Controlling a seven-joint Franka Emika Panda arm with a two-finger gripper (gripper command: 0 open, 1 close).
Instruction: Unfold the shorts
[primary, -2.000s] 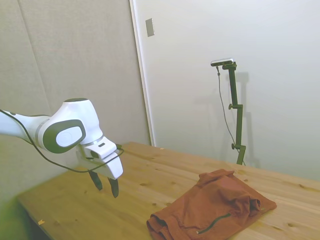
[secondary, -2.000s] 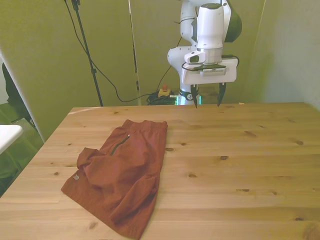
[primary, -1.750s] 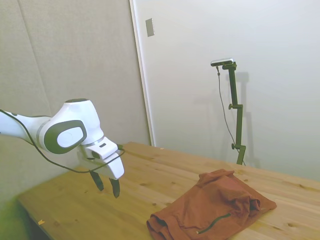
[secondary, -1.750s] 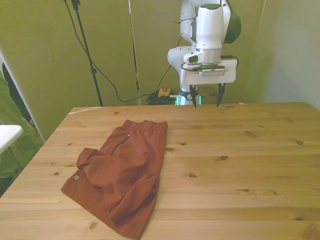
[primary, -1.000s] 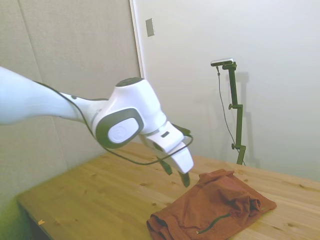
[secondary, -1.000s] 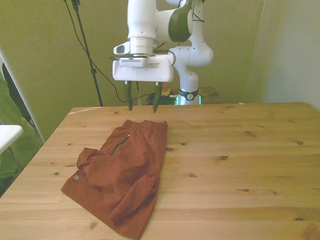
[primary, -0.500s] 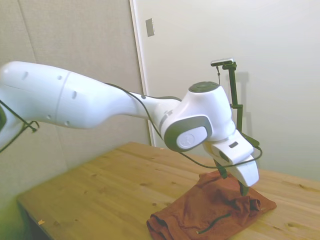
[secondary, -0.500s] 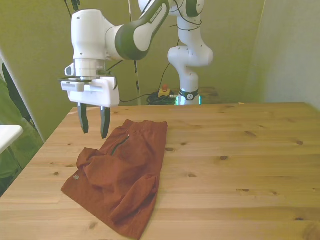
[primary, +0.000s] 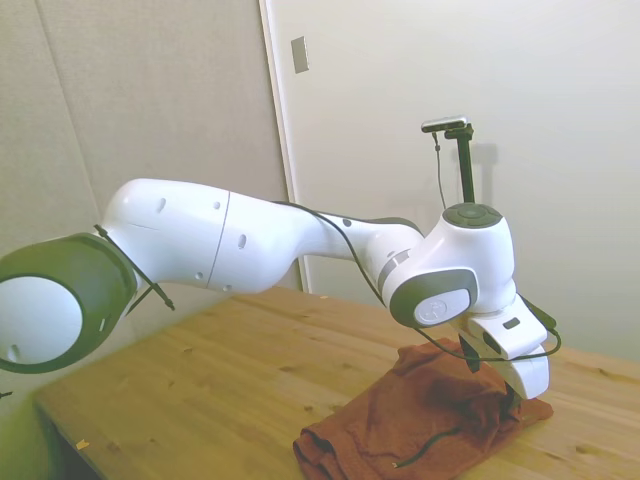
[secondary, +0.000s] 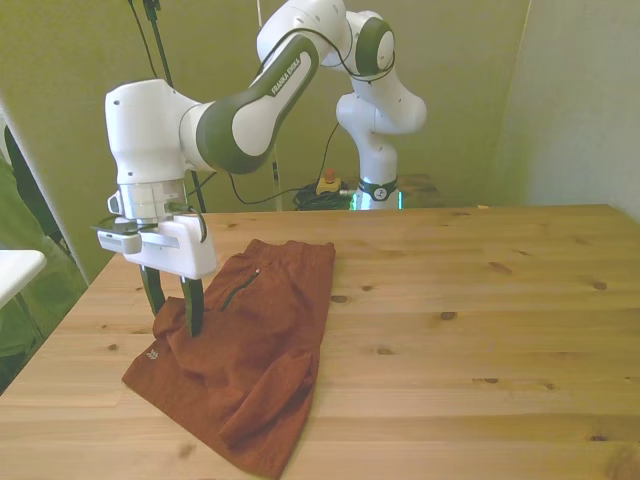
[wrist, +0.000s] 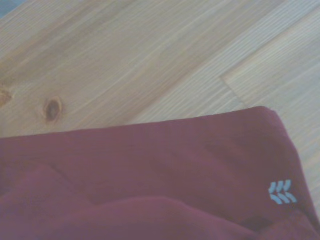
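Front view showed the pincer (secondary: 172, 304) with fingers apart, empty, poised directly over the bunched fold of the shorts (secondary: 250, 350) at their edge on the front view's left. The shorts lay folded on the desk (secondary: 450, 330), their long axis running from the far waistband toward the camera. The likely grasp lay straight below.

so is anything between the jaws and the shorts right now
Nothing visible. The gripper hangs with open jaws directly over the bunched fold of the shorts on the front view's left, fingertips at the fabric. Only bare table surrounds the garment.
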